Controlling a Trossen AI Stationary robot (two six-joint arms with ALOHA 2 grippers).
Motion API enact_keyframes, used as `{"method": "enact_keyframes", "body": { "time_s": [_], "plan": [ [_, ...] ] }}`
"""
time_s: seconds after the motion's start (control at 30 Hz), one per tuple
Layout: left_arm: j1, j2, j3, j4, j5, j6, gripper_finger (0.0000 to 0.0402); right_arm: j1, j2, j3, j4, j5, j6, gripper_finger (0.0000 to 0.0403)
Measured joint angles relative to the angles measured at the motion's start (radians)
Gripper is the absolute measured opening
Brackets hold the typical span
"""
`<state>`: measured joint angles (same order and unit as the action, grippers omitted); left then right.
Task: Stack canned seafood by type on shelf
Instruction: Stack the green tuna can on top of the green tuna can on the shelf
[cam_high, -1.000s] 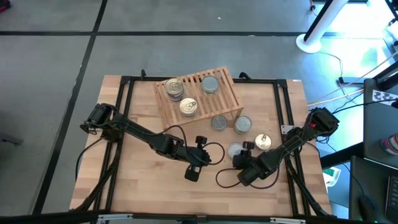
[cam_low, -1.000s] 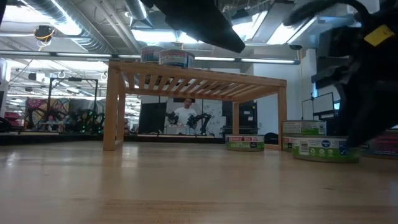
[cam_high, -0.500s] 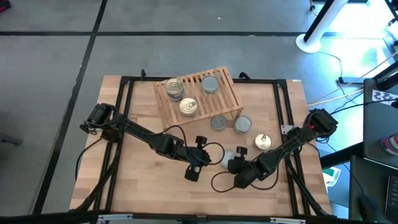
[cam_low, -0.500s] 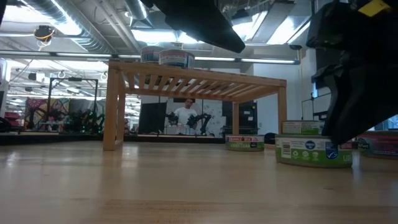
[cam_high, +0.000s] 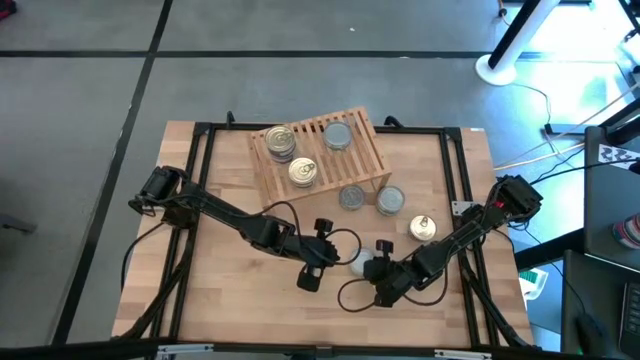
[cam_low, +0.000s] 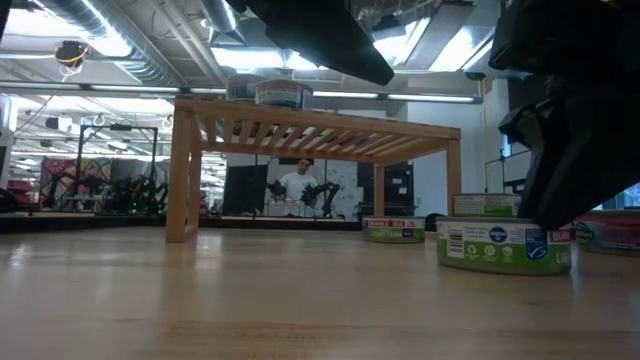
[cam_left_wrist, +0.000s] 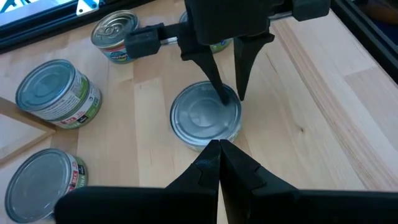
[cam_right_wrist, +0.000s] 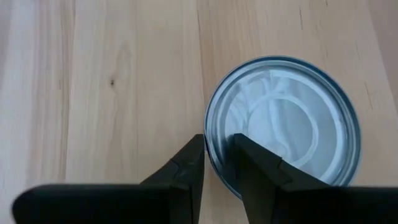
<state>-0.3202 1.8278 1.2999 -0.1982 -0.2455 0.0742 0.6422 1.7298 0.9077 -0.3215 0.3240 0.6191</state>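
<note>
A silver-topped tin (cam_left_wrist: 206, 116) stands on the wooden table, with my right gripper (cam_right_wrist: 219, 163) part open astride its rim. In the high view this tin (cam_high: 358, 264) lies between both grippers. My left gripper (cam_left_wrist: 219, 149) hangs shut just above and beside the tin, touching nothing. The slatted shelf (cam_high: 362, 152) stands at the far middle. It carries a stack of tins (cam_high: 281, 143), a gold-topped tin (cam_high: 302, 173) and a silver-topped tin (cam_high: 338, 135). Two silver-topped tins (cam_high: 351, 197), (cam_high: 391, 201) and a gold-topped one (cam_high: 423, 228) stand on the table beside it. My right gripper has the tin's raised rim (cam_right_wrist: 211, 134) between its two fingers, one fingertip (cam_left_wrist: 222, 98) on the lid and the other just outside the wall. The fingers come steeply from above, slanting from the table's right. The tin stands upright with its bottom on the table (cam_low: 503, 268).
The table's black frame rail (cam_high: 462, 190) runs along the right side. Cables (cam_high: 350, 292) loop above the tabletop near both grippers. In the low view the tin (cam_low: 503, 245) has other tins (cam_low: 393, 229) behind it, right of the shelf's leg (cam_low: 453, 185).
My right gripper has moved toward the table's left and near edges and tipped more steeply downward. The silver-topped tin has slid along the table with it, toward my left gripper, staying upright.
</note>
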Motion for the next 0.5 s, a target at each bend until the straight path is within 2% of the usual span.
{"method": "enact_keyframes", "body": {
  "time_s": [0.1,0.23,0.37,0.5],
  "plan": [
    [-0.007,0.0,0.0,0.0,0.007,0.02,0.0003,0.0,0.001,0.0,0.026,-0.005,-0.001,0.0085],
    [-0.01,0.0,0.0,0.0,0.088,0.097,0.0014,0.0,0.001,0.0,0.04,-0.011,-0.025,0.0085],
    [-0.01,0.0,0.0,0.0,0.114,0.143,0.0045,0.0,0.001,-0.001,0.041,-0.006,-0.026,0.0079],
    [-0.012,0.023,0.001,0.024,0.114,0.171,0.0084,0.0,0.002,-0.001,0.062,-0.006,-0.026,0.0047]
  ]
}}
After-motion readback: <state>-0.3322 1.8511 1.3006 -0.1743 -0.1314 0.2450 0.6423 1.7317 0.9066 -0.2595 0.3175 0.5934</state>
